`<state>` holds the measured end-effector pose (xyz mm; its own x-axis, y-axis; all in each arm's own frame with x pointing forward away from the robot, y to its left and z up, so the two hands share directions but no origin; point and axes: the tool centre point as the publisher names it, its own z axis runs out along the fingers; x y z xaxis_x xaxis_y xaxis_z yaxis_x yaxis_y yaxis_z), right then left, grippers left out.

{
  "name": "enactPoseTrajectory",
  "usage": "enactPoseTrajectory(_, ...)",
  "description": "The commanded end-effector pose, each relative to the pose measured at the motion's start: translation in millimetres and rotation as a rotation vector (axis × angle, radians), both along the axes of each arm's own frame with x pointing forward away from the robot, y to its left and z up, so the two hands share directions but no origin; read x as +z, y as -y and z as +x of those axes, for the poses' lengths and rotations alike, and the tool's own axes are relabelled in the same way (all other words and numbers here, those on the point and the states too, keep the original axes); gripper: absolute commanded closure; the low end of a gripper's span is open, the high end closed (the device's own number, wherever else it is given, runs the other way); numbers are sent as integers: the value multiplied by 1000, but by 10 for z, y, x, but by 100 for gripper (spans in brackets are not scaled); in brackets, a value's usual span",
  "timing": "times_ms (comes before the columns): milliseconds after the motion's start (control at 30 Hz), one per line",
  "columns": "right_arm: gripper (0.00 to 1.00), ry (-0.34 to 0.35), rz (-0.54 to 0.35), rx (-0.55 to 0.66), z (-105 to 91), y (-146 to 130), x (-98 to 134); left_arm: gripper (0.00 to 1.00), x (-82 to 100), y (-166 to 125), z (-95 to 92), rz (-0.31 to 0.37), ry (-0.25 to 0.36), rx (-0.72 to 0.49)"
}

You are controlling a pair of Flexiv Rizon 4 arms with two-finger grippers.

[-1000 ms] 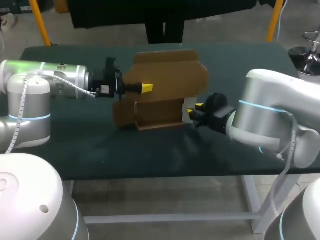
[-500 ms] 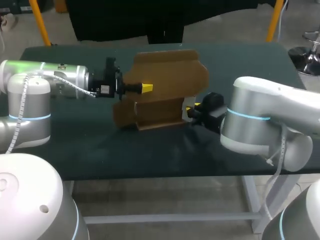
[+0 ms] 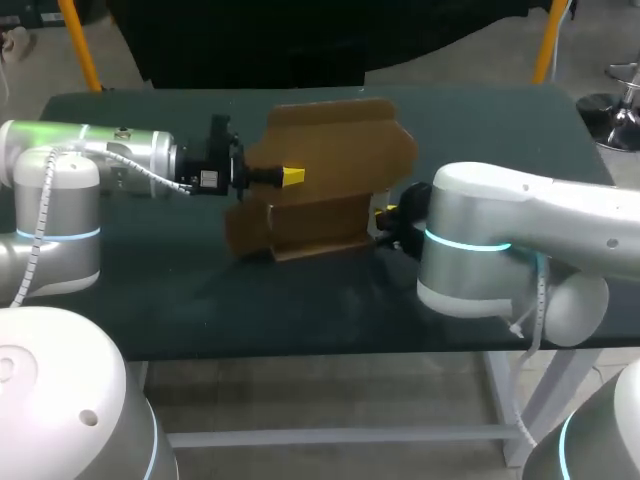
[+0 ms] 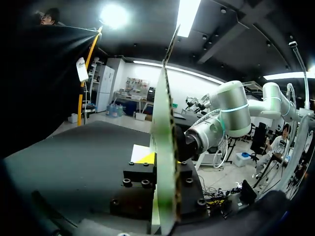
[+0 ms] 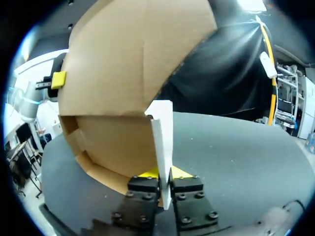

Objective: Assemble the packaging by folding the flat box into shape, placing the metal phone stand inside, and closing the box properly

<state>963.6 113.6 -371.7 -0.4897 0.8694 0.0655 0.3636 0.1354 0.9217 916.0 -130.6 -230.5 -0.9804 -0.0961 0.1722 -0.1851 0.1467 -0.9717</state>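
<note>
Cardboard box (image 3: 330,180) stands half-folded in the middle of the table (image 3: 300,310), unmoved, left gripper (image 3: 291,177) pinching its upper panel, right gripper (image 3: 384,214) nipped on a side flap while that arm's elbow has swung inward, probably beginning to fold the flap

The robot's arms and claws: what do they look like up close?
The left arm and right arm are thick, rounded silver-white tubes with glowing cyan rings at the joints. A white coiled cable runs along the left arm. The left claw and right claw are small and black with bright yellow tips.
</note>
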Motion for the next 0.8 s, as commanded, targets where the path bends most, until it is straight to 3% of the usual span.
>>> enactPoseTrajectory(33, 100, 25, -58, -155, 8, -100, -24, 100, -22, 13, -3, 0, -1, -4)
enactPoseTrajectory(200, 100, 30, -56, -162, -24, -78, 0, 100, -22, 13, -3, 0, -1, -4)
enactPoseTrajectory(233, 100, 31, -56, -163, -32, -74, 6, 92, -22, 13, -3, 0, -1, -4)
enactPoseTrajectory(267, 100, 31, -56, -163, -41, -68, 12, 68, -22, 13, -3, 0, -1, -4)
enactPoseTrajectory(333, 100, 34, -50, -151, -65, -51, 25, 0, 9, 9, -17, 13, 15, 1)
enactPoseTrajectory(567, 100, 29, -11, -101, -136, 29, 85, 0, 118, -1, -127, 79, 78, -1)
enactPoseTrajectory(800, 100, 14, 38, -28, -236, 140, 140, 0, 271, -187, -259, 144, 191, 23)
